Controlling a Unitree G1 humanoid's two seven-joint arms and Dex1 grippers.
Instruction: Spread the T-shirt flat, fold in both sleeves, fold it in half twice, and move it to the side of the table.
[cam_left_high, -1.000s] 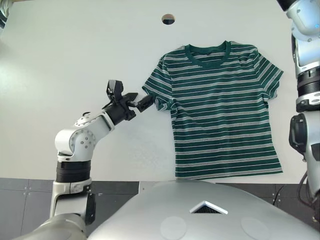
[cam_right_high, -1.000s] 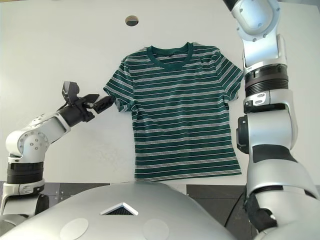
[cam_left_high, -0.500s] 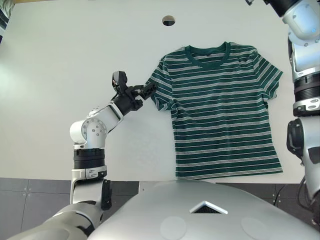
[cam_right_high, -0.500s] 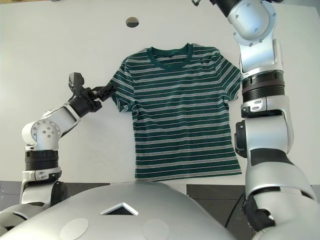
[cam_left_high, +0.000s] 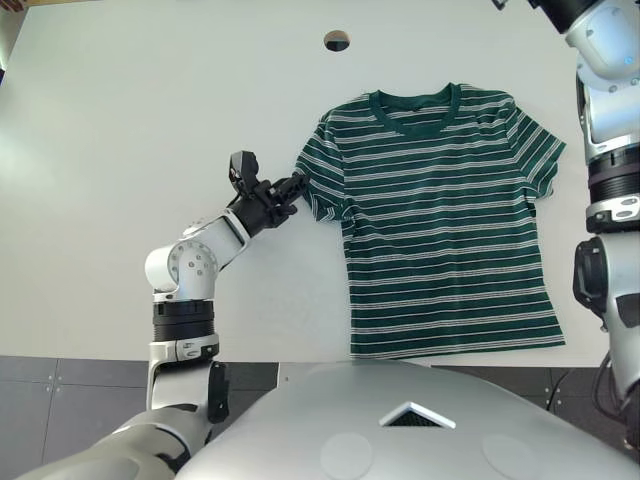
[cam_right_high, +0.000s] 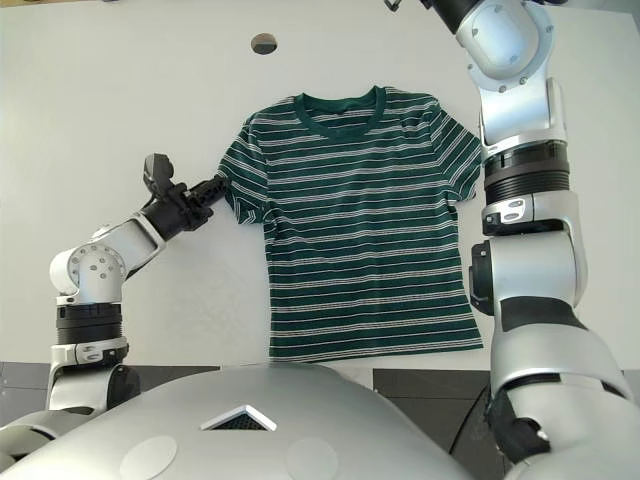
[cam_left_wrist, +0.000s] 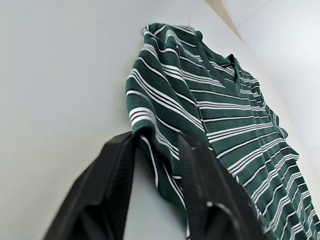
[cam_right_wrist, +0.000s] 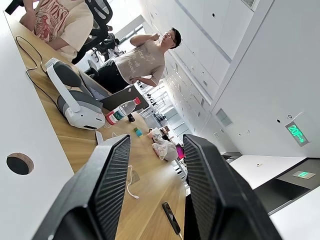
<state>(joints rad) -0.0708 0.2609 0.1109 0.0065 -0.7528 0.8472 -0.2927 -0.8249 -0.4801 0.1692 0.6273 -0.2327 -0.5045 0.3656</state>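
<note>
A dark green T-shirt (cam_left_high: 445, 220) with white stripes lies spread flat on the white table (cam_left_high: 150, 120), collar toward the far edge and both sleeves out. My left gripper (cam_left_high: 290, 190) is at the hem of the shirt's left sleeve (cam_left_high: 318, 188). In the left wrist view the left gripper (cam_left_wrist: 157, 150) is closing, and the sleeve's edge (cam_left_wrist: 150, 125) runs between its two fingers. My right arm (cam_left_high: 610, 150) stands upright beside the shirt's right sleeve (cam_left_high: 545, 150). The right gripper (cam_right_wrist: 157, 165) is held high, pointed out at the room, open with nothing in it.
A round cable hole (cam_left_high: 337, 40) sits in the table beyond the collar. Bare tabletop stretches to the left of the shirt. The table's front edge (cam_left_high: 250, 362) runs just below the shirt's hem.
My left gripper has shifted slightly at the sleeve's hem while closing, and its elbow has drawn in. The right arm shifted slightly, then held.
</note>
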